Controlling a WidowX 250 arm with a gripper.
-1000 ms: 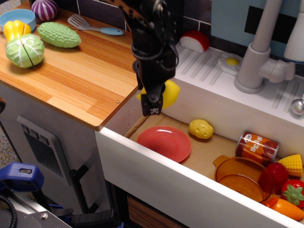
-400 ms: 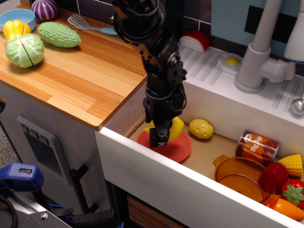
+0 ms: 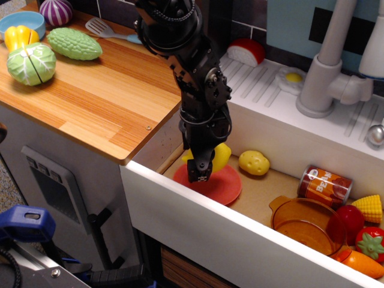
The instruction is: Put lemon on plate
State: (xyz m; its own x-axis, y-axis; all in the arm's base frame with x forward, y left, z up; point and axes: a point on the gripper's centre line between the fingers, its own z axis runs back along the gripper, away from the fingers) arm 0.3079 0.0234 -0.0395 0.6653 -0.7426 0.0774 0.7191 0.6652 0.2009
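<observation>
Pincer point(image 3: 200, 170) pinching the lemon point(image 3: 219, 155) low over the plate's point(image 3: 223, 186) far-left part; carrying appears nearly complete, with release and withdrawal remaining.

Worktop point(image 3: 102, 102) of pale wood grain, lying left of the sink basin point(image 3: 264, 192). Carried a halved green cabbage point(image 3: 31, 63) near its left edge; behind that, a blue bowl point(image 3: 21, 23) with a yellow pepper point(image 3: 17, 36) in front of it. Just right of the cabbage and farther back, a bumpy green gourd point(image 3: 75, 43). Behind the gourd, a purple onion point(image 3: 56, 11) and a grey spatula point(image 3: 114, 31) with a blue handle. Stretch nearest the basin bare wood.
</observation>
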